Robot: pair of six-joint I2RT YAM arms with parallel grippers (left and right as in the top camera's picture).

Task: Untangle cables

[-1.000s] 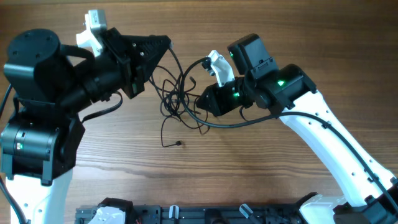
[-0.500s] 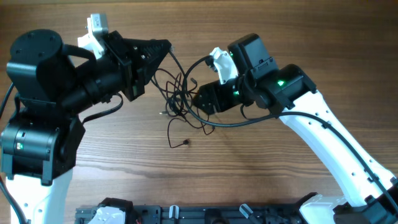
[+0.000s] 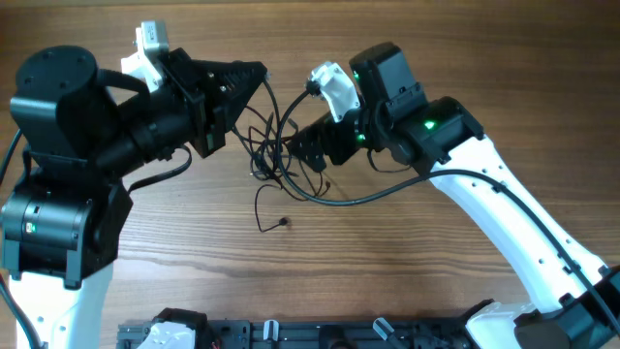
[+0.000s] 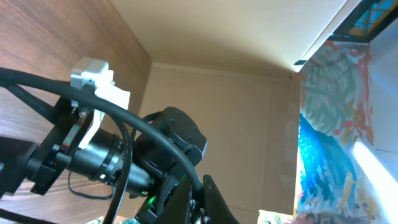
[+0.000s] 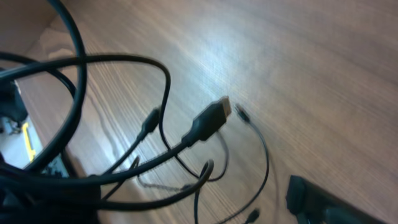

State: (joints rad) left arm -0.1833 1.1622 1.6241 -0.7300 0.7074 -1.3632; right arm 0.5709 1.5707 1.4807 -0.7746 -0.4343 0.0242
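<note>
Cables [image 3: 276,145] hang in a loose black tangle over the middle of the wooden desk [image 3: 484,58], strung between two robot arms. At left, the left pincer [image 3: 260,70] is pressed together with one strand running up to its tip; the contact itself is too small to make out. The left wrist view looks away from the tangle, to a pale wall and a blue and orange painting [image 4: 336,112] cut off at the frame's edge. Below the tangle, one loose end with a small plug [image 3: 281,224] hangs above the wood. At right, the right pincer [image 3: 302,151] stands spread beside the tangle, gripping nothing. Its wrist view is blurred: crossing strands, a flat plug [image 5: 214,118], and one dark finger [image 5: 311,196] cropped at the lower corner.
</note>
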